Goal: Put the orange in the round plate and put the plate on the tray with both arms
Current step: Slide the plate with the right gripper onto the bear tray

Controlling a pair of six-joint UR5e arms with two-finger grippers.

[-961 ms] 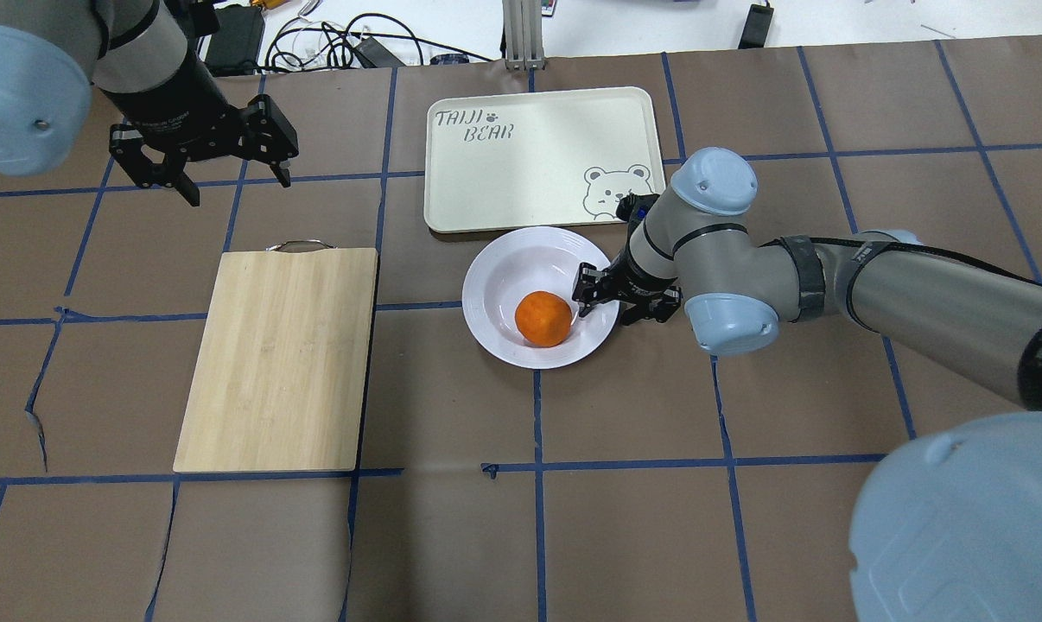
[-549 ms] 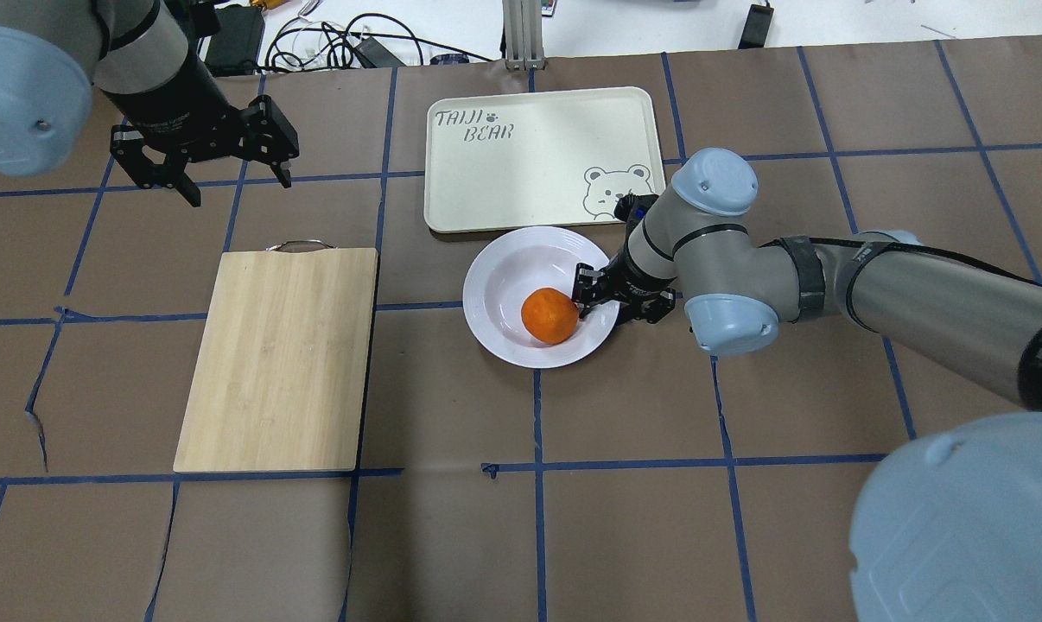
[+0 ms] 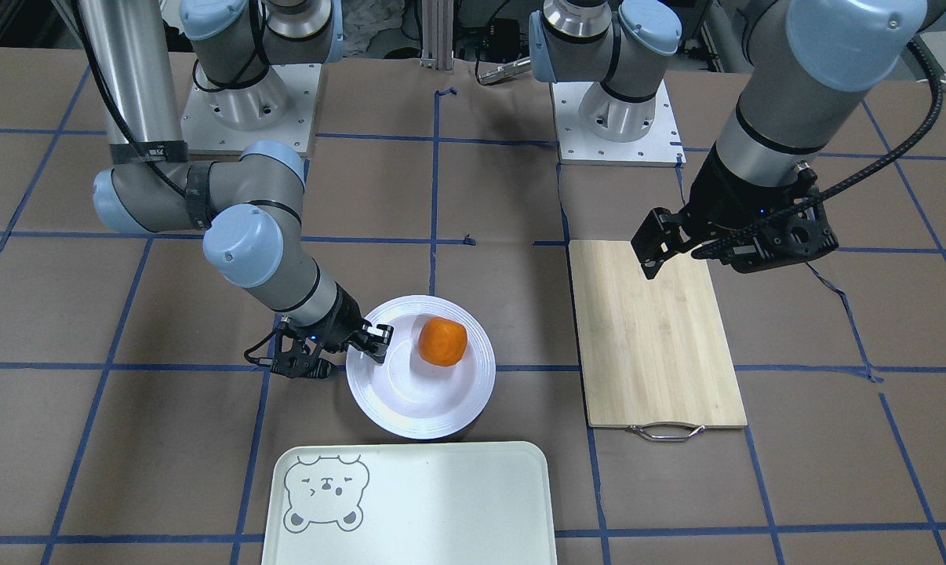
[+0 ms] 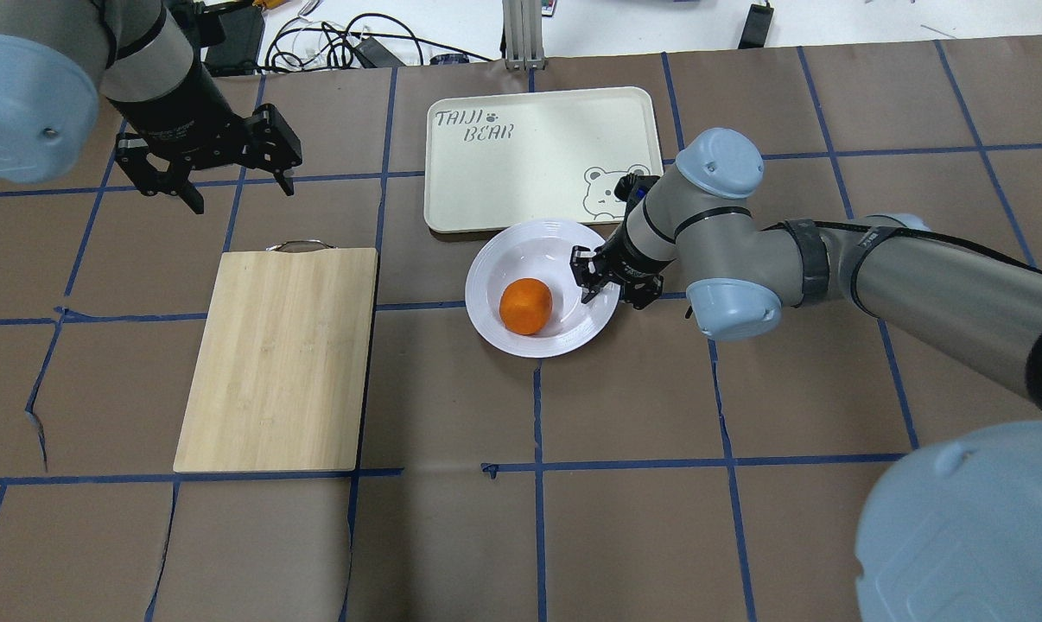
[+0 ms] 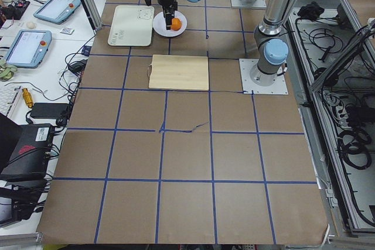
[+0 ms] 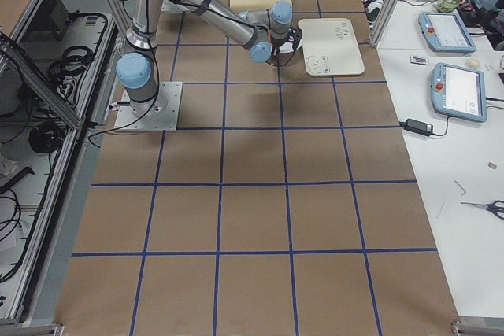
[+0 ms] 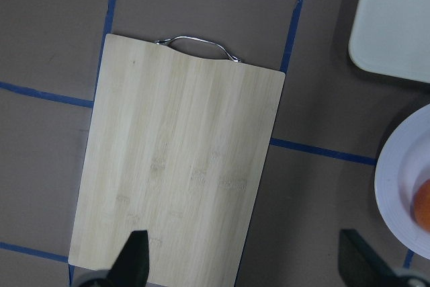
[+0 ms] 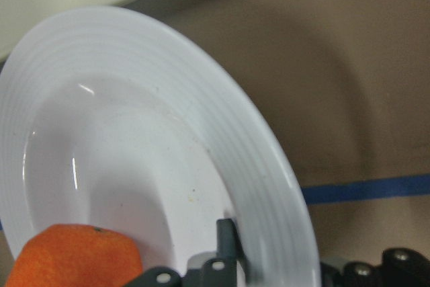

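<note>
The orange [image 4: 525,307] lies in the well of the round plate [image 4: 495,263], left of centre. My right gripper [image 4: 594,281] is shut on the plate's right rim. In the right wrist view one finger [image 8: 228,240] sits inside the rim [image 8: 222,132], with the orange [image 8: 74,260] low at the left. The tray [image 4: 538,155] lies just beyond the plate, and the plate's far edge meets its near edge. My left gripper [image 4: 214,173] hangs open and holds nothing, high above the cutting board. In the front view the plate [image 3: 418,408] sits between the right gripper [image 3: 363,345] and the cutting board.
A light wooden cutting board [image 4: 279,358] with a metal handle lies left of the plate, beneath the left wrist camera [image 7: 181,166]. Brown paper with blue tape lines covers the table. Cables and devices lie past the far table edge.
My right gripper has drawn the plate away from the robot toward the tray. The orange has rolled to the left in the well. The left arm has barely shifted.
</note>
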